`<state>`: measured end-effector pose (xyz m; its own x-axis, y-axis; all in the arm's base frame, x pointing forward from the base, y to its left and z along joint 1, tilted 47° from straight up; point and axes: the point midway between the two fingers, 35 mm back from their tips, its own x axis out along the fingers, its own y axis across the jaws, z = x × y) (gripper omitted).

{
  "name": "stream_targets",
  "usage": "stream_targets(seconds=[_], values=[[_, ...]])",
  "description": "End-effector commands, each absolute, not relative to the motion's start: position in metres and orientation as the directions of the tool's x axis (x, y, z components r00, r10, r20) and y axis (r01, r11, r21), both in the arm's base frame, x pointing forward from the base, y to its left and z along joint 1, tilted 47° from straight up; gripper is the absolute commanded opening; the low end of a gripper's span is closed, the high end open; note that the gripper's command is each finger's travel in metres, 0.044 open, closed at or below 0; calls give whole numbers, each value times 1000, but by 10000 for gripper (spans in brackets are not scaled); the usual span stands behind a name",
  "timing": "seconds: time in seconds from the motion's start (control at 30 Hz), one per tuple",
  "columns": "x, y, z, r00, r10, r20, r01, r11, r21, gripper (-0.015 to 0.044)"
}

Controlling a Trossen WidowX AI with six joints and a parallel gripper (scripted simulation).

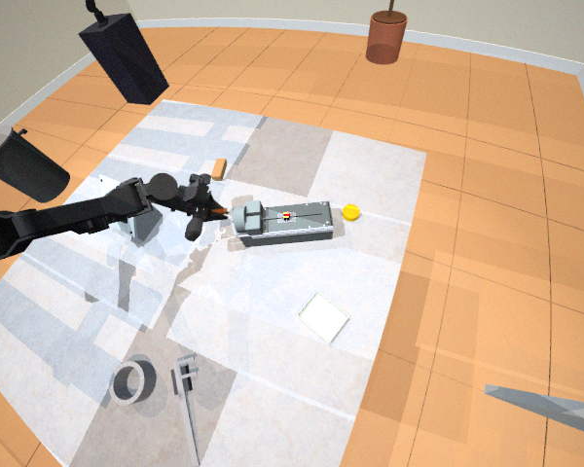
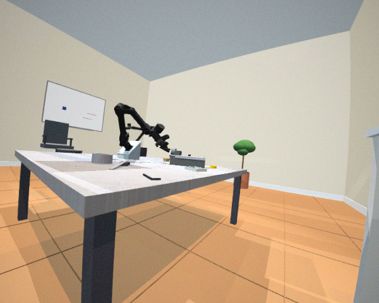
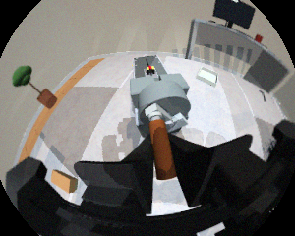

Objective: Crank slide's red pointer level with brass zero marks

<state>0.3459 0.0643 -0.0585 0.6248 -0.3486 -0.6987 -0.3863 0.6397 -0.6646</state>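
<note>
Fingers (image 1: 219,213) (image 2: 168,150): pinching the orange-brown crank handle (image 1: 219,211) (image 3: 162,147) between them, one on each side
Crank handle: at the near end of the machine in the wrist view, joined by a pale metal fitting (image 3: 153,112) to the round grey housing (image 1: 238,219) (image 3: 163,99)
Machine (image 1: 297,219) (image 2: 187,161) (image 3: 144,63): a long grey body resting on the desk (image 1: 282,271) (image 2: 134,182) (image 3: 206,108), with a narrow slot along its top
Red pointer (image 1: 286,215) (image 3: 150,67): on the machine's top, with yellow showing right beside it; too small to tell whether it is exactly level with the zero marks
Arm (image 1: 65,218) (image 2: 136,118): reaching over the desk to the housing end
Yellow disc (image 1: 350,212) (image 2: 213,166): just beyond the machine's other end, apart from it
Orange block (image 1: 219,169) (image 2: 166,160) (image 3: 64,181): near the fingers, apart from the machine
Pale square tray (image 1: 324,317) (image 2: 196,168) (image 3: 206,76): to one side of the machine, apart
Grey ring (image 1: 119,386) (image 2: 101,158): near the caliper (image 1: 185,402) (image 2: 120,165), both well apart from the machine
</note>
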Motion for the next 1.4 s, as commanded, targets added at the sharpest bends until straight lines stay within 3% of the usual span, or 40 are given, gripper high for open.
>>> stream_targets(seconds=[0.0,1.37], values=[[343,65,-67,614,-340,-712,-402,642,-653,0],[340,53,-86,614,-341,-712,-402,642,-653,0]])
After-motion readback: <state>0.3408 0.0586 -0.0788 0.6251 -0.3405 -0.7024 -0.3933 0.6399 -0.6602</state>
